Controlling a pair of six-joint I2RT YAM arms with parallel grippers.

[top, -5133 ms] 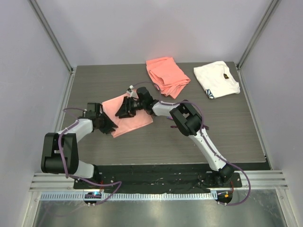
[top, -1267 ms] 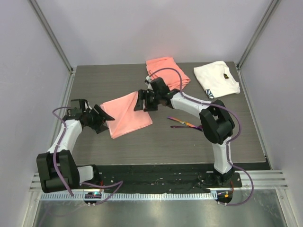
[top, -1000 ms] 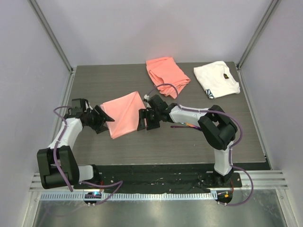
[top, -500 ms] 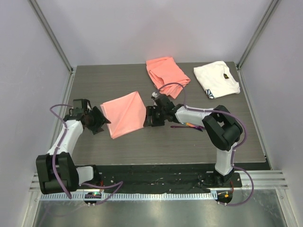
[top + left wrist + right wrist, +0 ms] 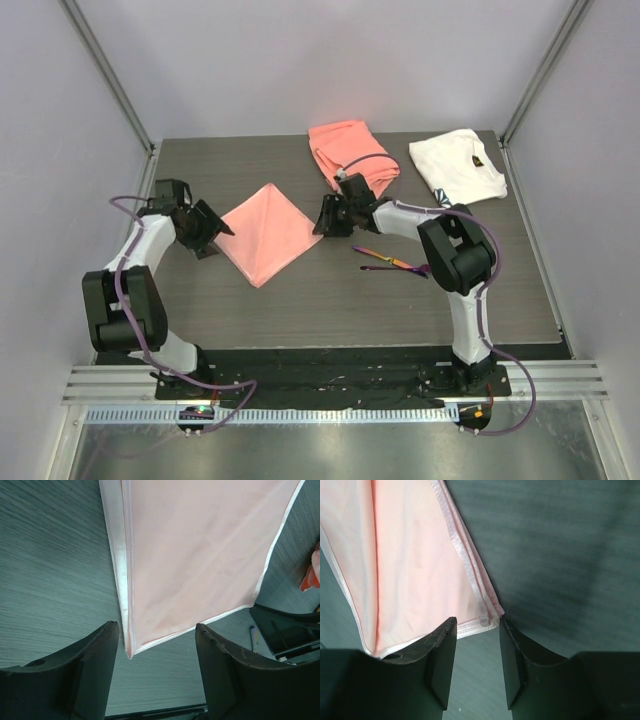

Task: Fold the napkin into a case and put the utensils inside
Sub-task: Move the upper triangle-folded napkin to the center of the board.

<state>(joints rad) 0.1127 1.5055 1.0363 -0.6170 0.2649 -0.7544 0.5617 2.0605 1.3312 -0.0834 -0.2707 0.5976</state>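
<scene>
The slick, limp napkin [image 5: 266,231] wants corner pinches: left gripper [image 5: 156,628] at nine o'clock and right gripper [image 5: 477,623] at three straddle corners, jaws apart.

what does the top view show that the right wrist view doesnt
Only the top view: the orange cloth, the white cloth, the two utensils and the left tool at the left corner of the napkin. Only the right wrist view: the stacked shiny hems at the napkin's corner, lying between the jaws of the right tool. Both: the pink napkin and the dark table.
</scene>
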